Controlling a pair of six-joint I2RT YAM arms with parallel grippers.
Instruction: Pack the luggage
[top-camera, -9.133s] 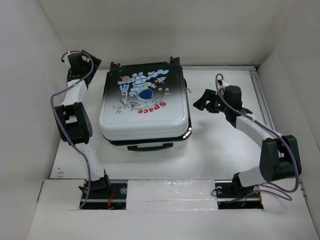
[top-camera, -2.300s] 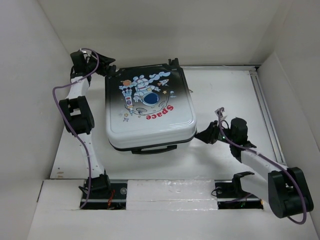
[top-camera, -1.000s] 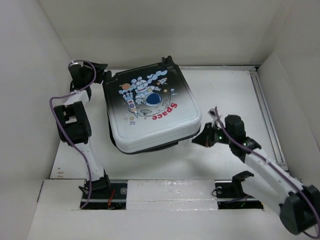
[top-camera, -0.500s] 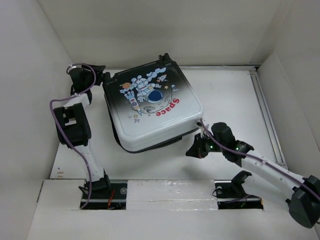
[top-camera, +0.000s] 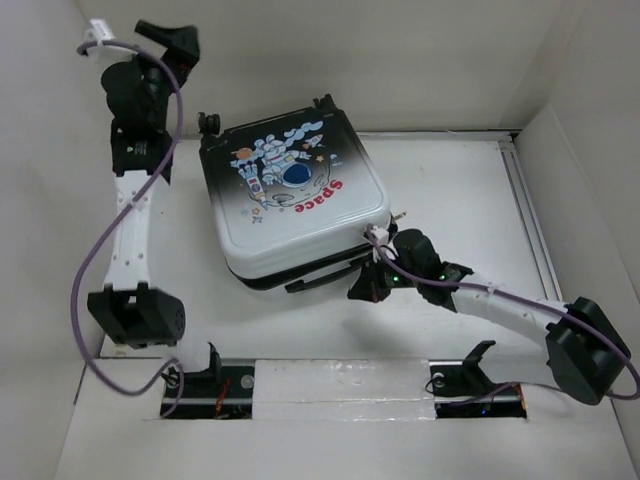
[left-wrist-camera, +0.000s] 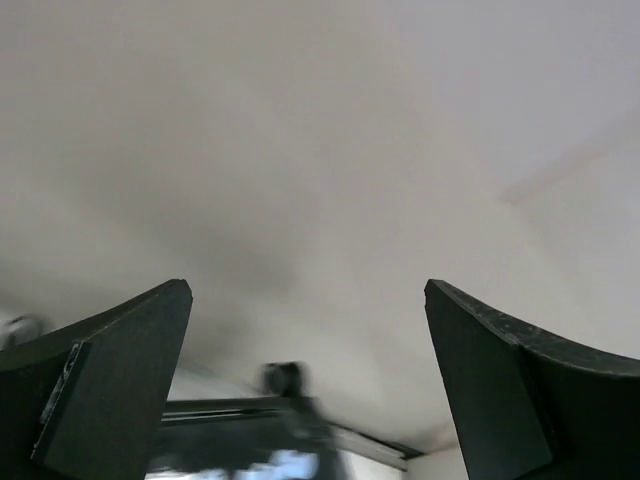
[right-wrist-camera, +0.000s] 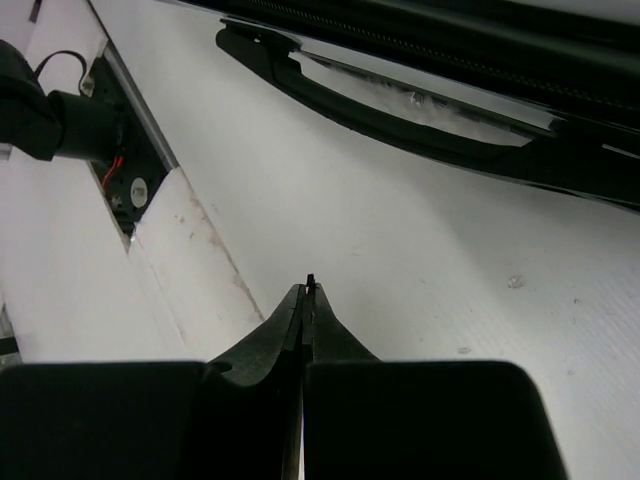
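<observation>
Lying closed and flat on the table, the luggage sits a little left of centre in the top view. It is turned askew, with the astronaut print up, its wheels toward the upper left and its carry handle toward the lower centre.

Your right gripper is low over the table just beside the case's lower right side. Its wrist view shows the fingers pressed fully together with nothing between them, and the handle ahead of the tips but apart from them. Your left gripper is raised in the upper left corner, well clear of the case. Its fingers are spread wide and frame mostly bare wall.

You look to be at the opening stage: the lid is down and nothing to pack is in sight. Next you probably need to part the right fingers for the zip or lid edge. Bring the left arm down to steady the shell, because a push may slide it.
</observation>
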